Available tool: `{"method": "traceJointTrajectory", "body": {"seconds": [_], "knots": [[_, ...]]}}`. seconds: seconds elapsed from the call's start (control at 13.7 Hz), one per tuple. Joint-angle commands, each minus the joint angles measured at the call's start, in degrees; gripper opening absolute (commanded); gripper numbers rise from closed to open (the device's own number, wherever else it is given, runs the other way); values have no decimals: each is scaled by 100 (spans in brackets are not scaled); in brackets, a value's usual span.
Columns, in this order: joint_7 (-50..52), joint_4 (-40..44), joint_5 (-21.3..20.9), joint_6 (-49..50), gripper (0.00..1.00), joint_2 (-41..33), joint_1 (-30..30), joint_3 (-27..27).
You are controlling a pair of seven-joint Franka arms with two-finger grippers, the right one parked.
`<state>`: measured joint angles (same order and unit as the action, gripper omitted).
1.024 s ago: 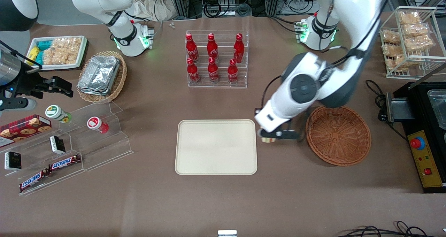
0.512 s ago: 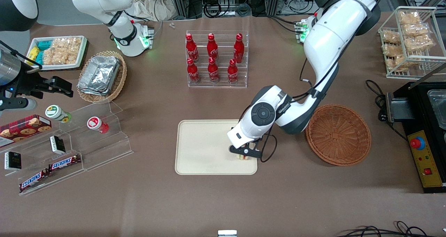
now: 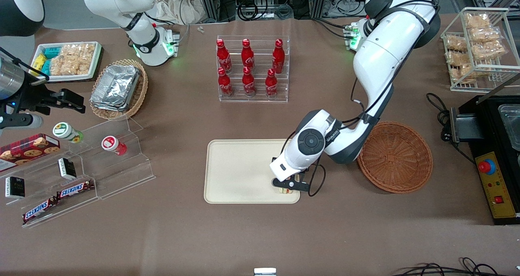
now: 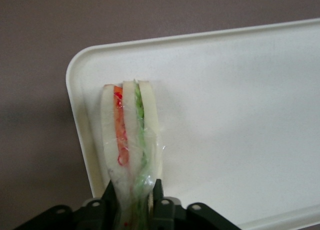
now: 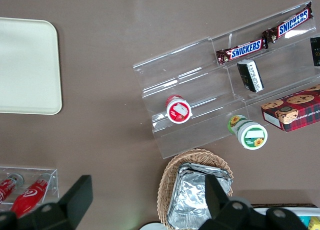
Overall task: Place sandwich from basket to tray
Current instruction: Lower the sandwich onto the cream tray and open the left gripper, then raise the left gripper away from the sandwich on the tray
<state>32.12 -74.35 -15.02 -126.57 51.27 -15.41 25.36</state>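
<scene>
Desk: Status on the carry?

Me: Earlier I had the gripper [image 3: 286, 186] in the gap between the basket [image 3: 394, 158] and the tray [image 3: 239, 166]. Now it sits low over the tray, in the lower middle of the frame, at the corner nearest the camera on the basket's side. The basket is empty, so I judge the transfer nearly done.

Desk: Jaws?

Me: Opening around the sandwich [image 4: 129, 140]. The wrist view shows both fingers parting around the wedge's base, and it stands on edge with its layers upright, inside the tray's rim. I cannot tell whether it touches the tray yet.

Desk: Anything around?

Me: From the parked arm's end: the clear step stand [image 3: 101, 162] with 2 small tubs and snack bars, well apart from the tray. In the upper middle of the frame is the rack of 6 red bottles [image 3: 252, 69], farther from the camera than the tray. Next the basket, then the control box [image 3: 497, 186] at the working arm's end. Nothing blocks the set-down. My 1 worry is the rim just beside the wedge, since on release it could tip onto it.
</scene>
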Motion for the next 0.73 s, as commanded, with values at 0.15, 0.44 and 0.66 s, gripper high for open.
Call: {"method": "traceJointTrajectory", "body": {"seconds": [0.15, 0.44, 0.66], "knots": [[207, 149, 551, 1569, 99, -660, -24, -39], [136, 193, 640, 3266, 99, -1854, -24, -485], [154, 185, 658, 3990, 99, -2585, -15, -986]]}}
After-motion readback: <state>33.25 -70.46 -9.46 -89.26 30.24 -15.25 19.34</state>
